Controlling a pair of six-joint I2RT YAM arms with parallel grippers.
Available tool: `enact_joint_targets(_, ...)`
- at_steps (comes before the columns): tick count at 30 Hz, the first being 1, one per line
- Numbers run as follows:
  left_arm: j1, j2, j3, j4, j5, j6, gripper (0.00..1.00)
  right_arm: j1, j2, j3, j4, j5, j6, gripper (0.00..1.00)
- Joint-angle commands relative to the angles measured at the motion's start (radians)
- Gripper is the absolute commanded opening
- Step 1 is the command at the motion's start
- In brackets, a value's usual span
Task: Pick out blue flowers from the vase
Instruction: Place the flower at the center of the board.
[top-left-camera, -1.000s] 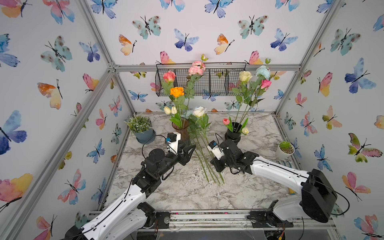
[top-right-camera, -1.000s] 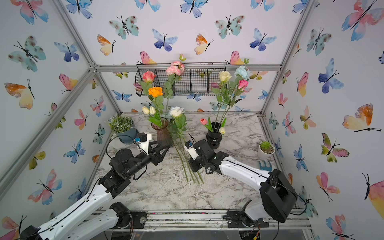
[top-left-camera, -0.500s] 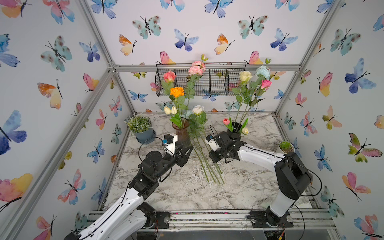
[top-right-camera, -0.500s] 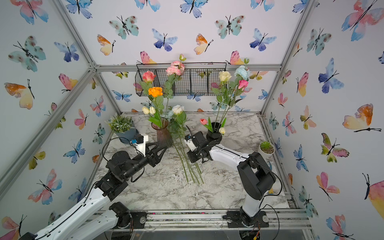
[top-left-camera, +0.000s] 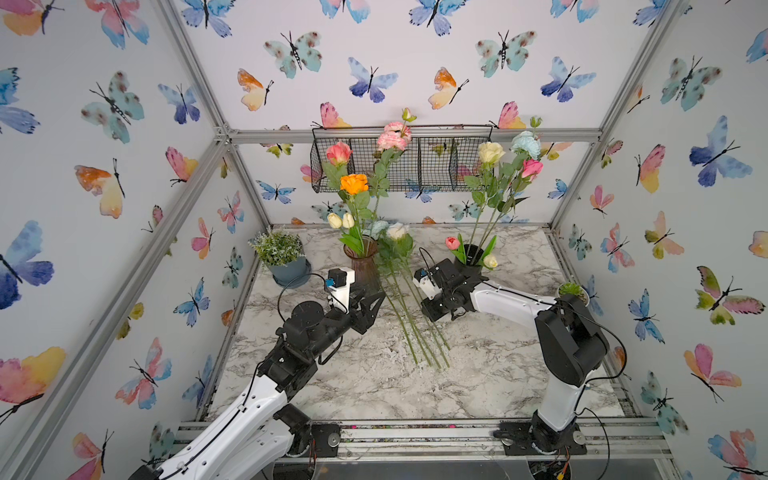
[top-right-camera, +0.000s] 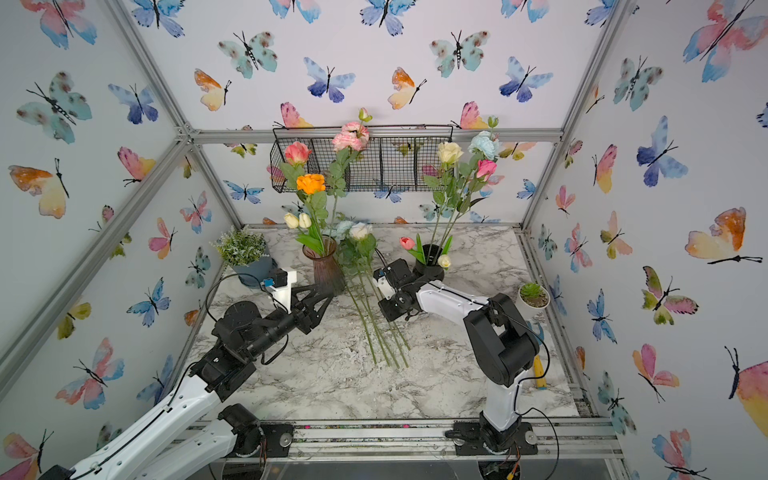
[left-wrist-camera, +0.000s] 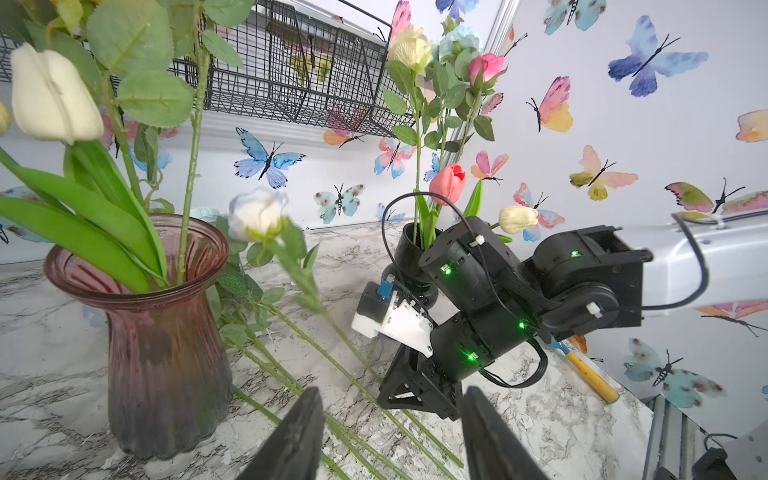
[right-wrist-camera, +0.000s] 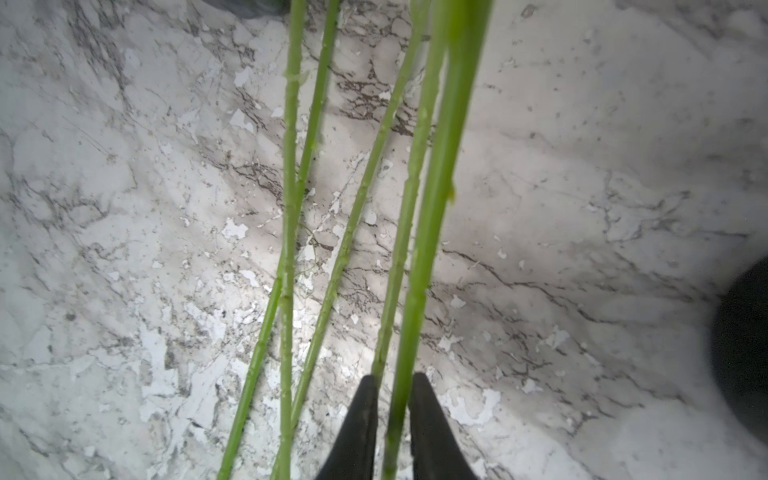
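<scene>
— Stems of the blue flowers (top-left-camera: 417, 332) lie fanned across the marble table (top-left-camera: 498, 374) at the centre of a top view. Why there?
— Judging by the task, that is the pile of picked ones. Their leafy tops sit just beside the maroon glass vase (top-left-camera: 365, 270), seemingly propped against it, so the blooms stay off the marble.
— And the right gripper (right-wrist-camera: 395, 380)?
— Tipped down over the pile, jaws a sliver apart with one stem between them. Whether they pinch it or merely straddle it, I cannot tell.
— The left gripper (top-left-camera: 374, 311)?
— Half open, empty, beside the maroon glass vase and clear of the stems.
— Anything left?
— One aqua bloom (top-left-camera: 525, 143) stands in the black vase (top-left-camera: 473, 259), upper right of centre.
</scene>
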Motion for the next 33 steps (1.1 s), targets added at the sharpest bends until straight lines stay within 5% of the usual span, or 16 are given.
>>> enact_joint_targets(1, 0.006, 0.000, 0.004, -0.006, 0.018, 0.000, 0.54, 0.000, 0.024, 0.015, -0.031, -0.006, -0.016, 0.25)
enact_joint_targets(15, 0.006, 0.046, 0.027, 0.006, 0.041, 0.002, 0.54, -0.001, -0.072, -0.029, -0.036, 0.082, 0.010, 0.33)
enact_joint_targets(27, 0.003, 0.106, 0.028, 0.020, 0.037, 0.026, 0.55, 0.000, -0.656, -0.246, 0.015, 0.076, 0.032, 0.39)
enact_joint_targets(33, -0.001, 0.140, 0.014, 0.074, 0.062, 0.011, 0.55, -0.001, -0.776, -0.128, -0.062, 0.228, 0.023, 0.43)
